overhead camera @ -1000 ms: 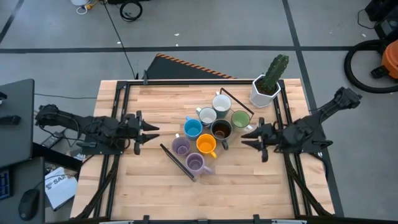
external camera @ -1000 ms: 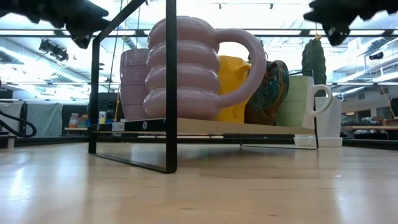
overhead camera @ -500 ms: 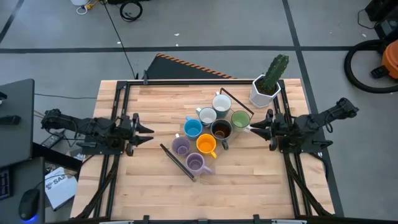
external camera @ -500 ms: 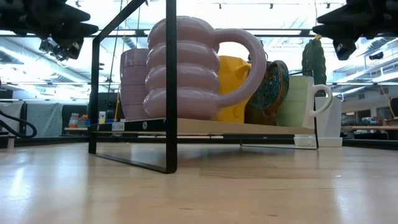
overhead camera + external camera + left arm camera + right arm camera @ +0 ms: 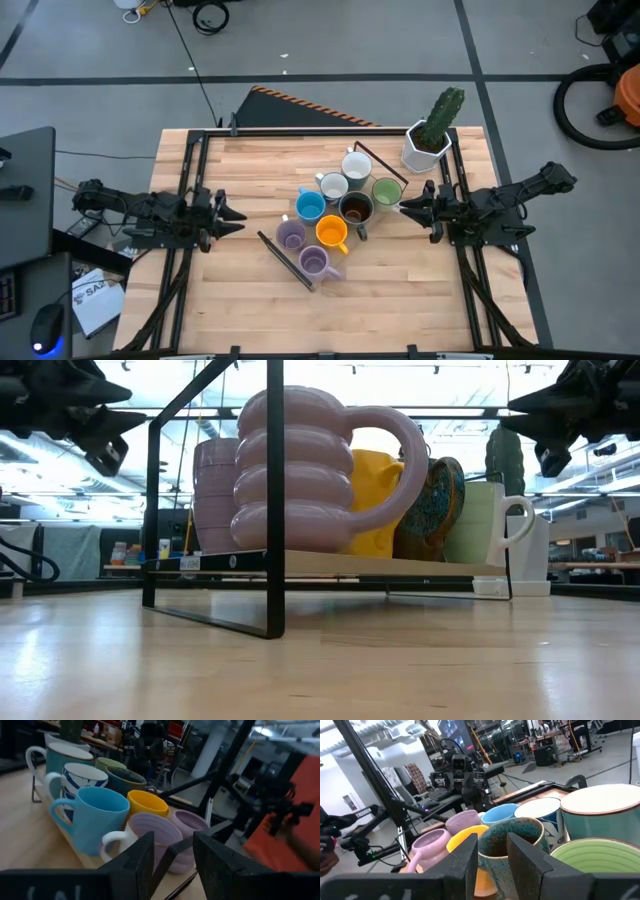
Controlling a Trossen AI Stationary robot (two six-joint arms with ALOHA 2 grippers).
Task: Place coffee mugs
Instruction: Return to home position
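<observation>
Eight coffee mugs (image 5: 355,208) grouped on the black-framed shelf (image 5: 283,256); placing apparently complete. Left gripper (image 5: 238,212) apart from the shelf, right gripper (image 5: 402,208) just beside it, both slightly spread and empty. Step in hand: homing; next, keep both arms still.

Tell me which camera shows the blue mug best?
The left wrist view: the blue mug stands near, body and handle plain. The high view shows only its open top; the right wrist view only its rim behind other mugs; the low view hides it.
</observation>
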